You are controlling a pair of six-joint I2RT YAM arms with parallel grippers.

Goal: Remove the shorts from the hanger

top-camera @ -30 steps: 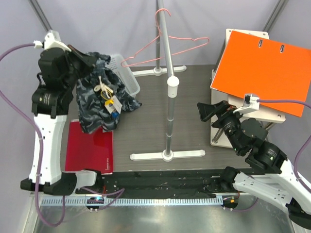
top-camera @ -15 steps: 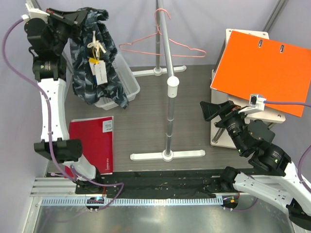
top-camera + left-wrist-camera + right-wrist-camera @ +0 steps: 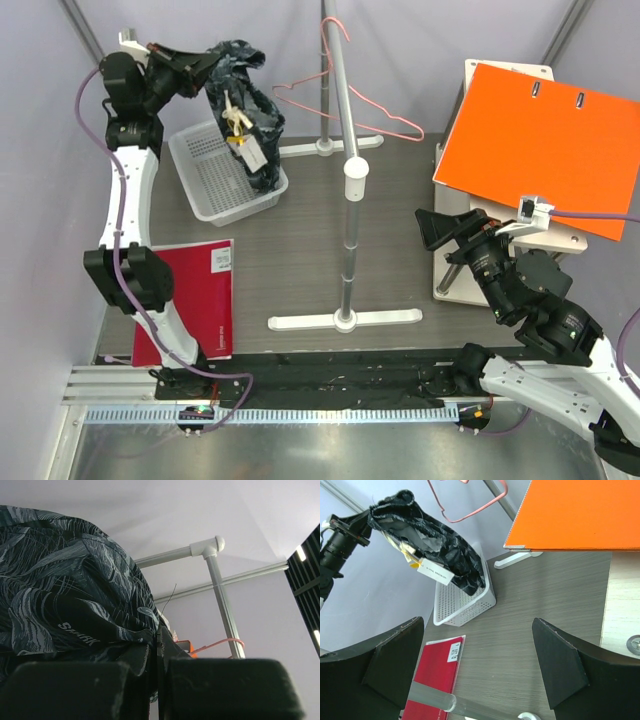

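left arm [image 3: 125,200]: white links, black joints | right arm [image 3: 545,318]: same colours | cables [image 3: 600,213]: purple, looping | fingers [image 3: 560,670]: black, wedge-shaped, matte

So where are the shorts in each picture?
Top: shorts upper left, held by the left gripper, at the basket.
Left wrist: shorts fill the left side.
Right wrist: shorts upper left.
Shared landmark: the pink hanger, right of the shorts everywhere.

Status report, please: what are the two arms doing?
Left tool shut on shorts, dangling over white basket. Right tool open, empty. Hanger bare on rail.
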